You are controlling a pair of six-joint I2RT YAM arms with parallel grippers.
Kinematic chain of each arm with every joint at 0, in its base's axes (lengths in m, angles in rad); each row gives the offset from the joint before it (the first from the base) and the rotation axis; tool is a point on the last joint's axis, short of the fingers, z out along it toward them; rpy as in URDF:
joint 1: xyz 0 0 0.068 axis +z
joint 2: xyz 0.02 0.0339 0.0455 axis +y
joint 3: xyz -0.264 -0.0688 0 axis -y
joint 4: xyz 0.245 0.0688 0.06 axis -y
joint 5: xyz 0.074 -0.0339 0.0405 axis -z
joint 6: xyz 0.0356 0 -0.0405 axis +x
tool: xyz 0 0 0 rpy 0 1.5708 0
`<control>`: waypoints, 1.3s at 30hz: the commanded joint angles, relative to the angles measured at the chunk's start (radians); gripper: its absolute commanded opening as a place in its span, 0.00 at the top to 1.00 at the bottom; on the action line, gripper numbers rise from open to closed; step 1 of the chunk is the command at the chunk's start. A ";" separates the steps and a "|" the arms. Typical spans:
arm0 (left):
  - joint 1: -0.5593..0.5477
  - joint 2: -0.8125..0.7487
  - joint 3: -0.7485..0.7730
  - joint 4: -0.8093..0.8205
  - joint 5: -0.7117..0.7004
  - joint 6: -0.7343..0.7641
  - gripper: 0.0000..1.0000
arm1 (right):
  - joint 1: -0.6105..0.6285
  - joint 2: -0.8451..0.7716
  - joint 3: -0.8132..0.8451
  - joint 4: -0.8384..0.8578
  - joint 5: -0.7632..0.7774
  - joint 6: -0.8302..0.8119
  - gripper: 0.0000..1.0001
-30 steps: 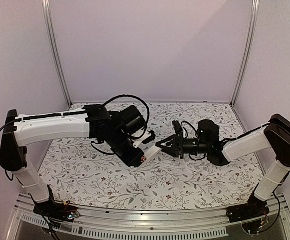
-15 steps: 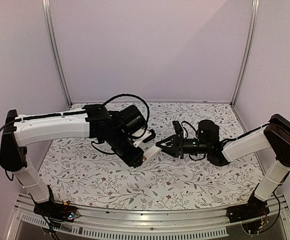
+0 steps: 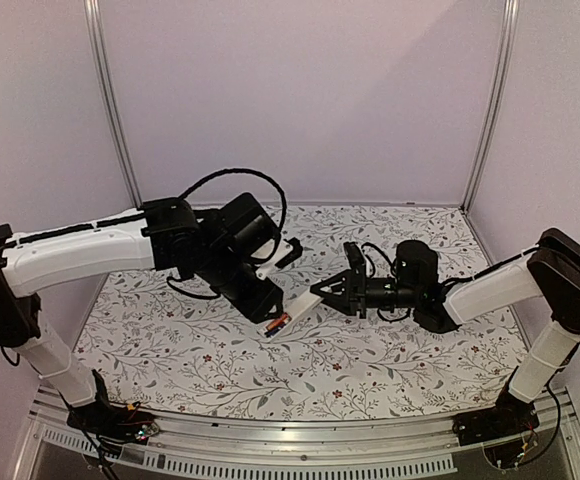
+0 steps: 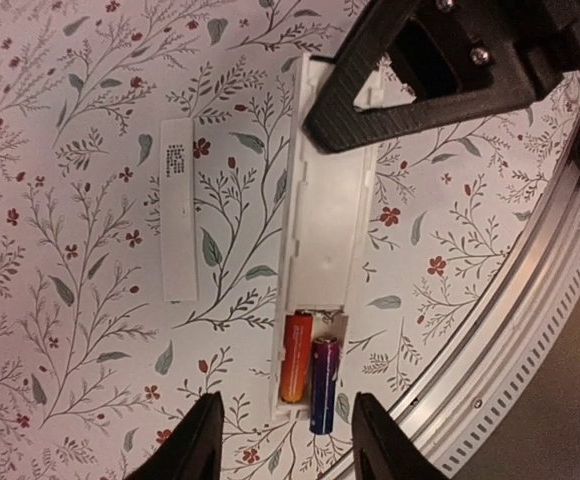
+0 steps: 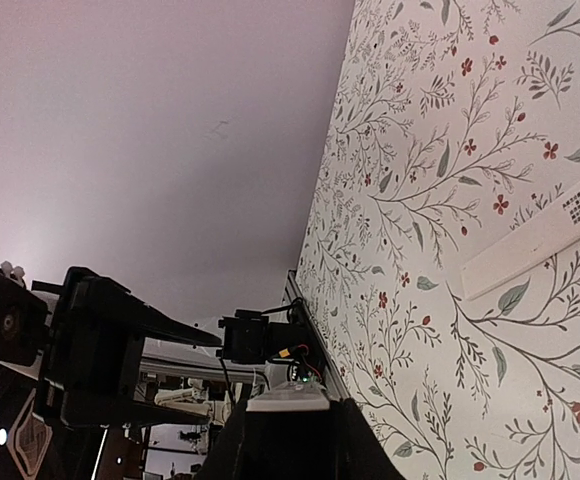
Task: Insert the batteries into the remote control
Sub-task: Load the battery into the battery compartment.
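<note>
The remote control [image 4: 322, 220] runs top to bottom through the middle of the left wrist view, back side up, its battery bay uncovered at the lower end. Two batteries [image 4: 297, 360] sit there side by side, one orange and one purple [image 4: 323, 385]. The purple one reaches a little past the remote's lower end. No brand or marking can be read on either battery or on the remote's back.

Left of the remote and well apart from it, a thin white strip [image 4: 180, 210] lies flat on the floral tablecloth [image 4: 80, 320]. It carries a small block of dark print near its upper end, too small to read. In the right wrist view the same print shows only as a patch of dots.

The right gripper [image 3: 327, 294] pinches the remote's upper end, with a black finger [image 4: 380, 105] lying across the white body at the top of the left wrist view. In the right wrist view, a white end sits clamped between its own fingers at the bottom centre.

The left gripper [image 4: 287, 415] has its fingers [image 4: 198, 445] spread at the bottom edge of its view, one on each side of the battery end. They hold nothing and are clear of the remote.

In the top view, the remote slants at centre frame between the two grippers. A metal rail [image 4: 515, 330] crosses the lower right of the left wrist view.
</note>
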 commanded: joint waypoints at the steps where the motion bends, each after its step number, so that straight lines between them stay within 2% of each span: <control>1: 0.007 -0.111 -0.020 0.021 -0.024 0.060 0.55 | 0.006 0.001 -0.007 0.029 -0.011 0.002 1.00; 10: 0.004 -0.435 -0.333 0.193 0.146 0.401 0.57 | 0.005 -0.005 0.011 0.008 -0.043 0.009 1.00; 15: -0.016 -0.543 -0.427 0.259 0.195 0.584 0.57 | 0.008 -0.010 0.029 -0.020 -0.079 0.016 1.00; 20: -0.057 -0.546 -0.448 0.259 0.185 0.726 0.59 | 0.026 -0.014 0.067 -0.079 -0.128 -0.003 1.00; 26: -0.110 -0.509 -0.442 0.264 0.185 0.827 0.60 | 0.032 -0.012 0.092 -0.096 -0.171 -0.005 1.00; 33: -0.163 -0.445 -0.429 0.261 0.171 0.897 0.63 | 0.053 -0.002 0.114 -0.098 -0.202 0.000 1.00; 39: -0.183 -0.409 -0.418 0.269 0.145 0.926 0.70 | 0.065 0.004 0.124 -0.100 -0.217 0.002 1.00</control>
